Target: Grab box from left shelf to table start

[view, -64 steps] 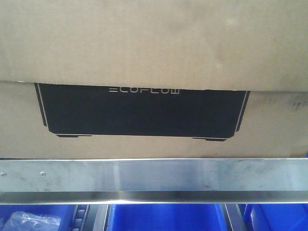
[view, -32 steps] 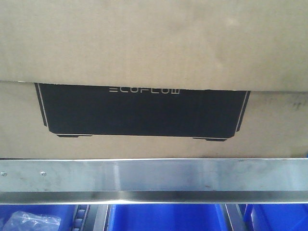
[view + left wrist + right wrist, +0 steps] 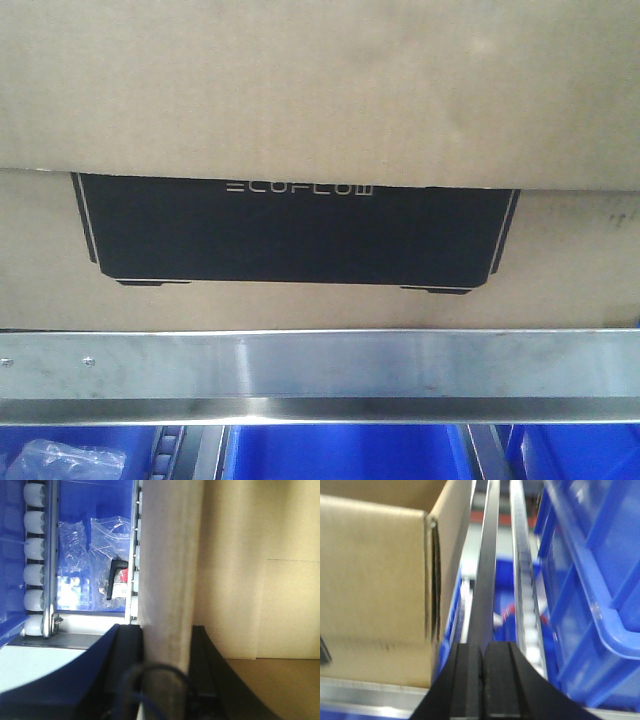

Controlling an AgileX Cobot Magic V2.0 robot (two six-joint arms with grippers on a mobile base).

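Observation:
The box (image 3: 300,100), brown cardboard with a black "ECOFLOW" panel (image 3: 295,230), fills the front view and rests on the left shelf behind its silver front rail (image 3: 320,365). In the left wrist view, my left gripper (image 3: 167,630) is open. Its black fingers (image 3: 129,645) stand either side of the box's cardboard edge. My right gripper (image 3: 482,647) is shut with nothing between its fingers. It sits off the box's right end (image 3: 375,580), apart from it. The table is out of view.
Blue bins (image 3: 340,455) sit under the shelf rail, one holding clear plastic bags (image 3: 65,462). A white roller track (image 3: 35,545) runs beside a bin with bagged parts (image 3: 100,545). To the right of the right gripper, a large blue bin (image 3: 600,570) stands close, with a roller track (image 3: 522,580) between.

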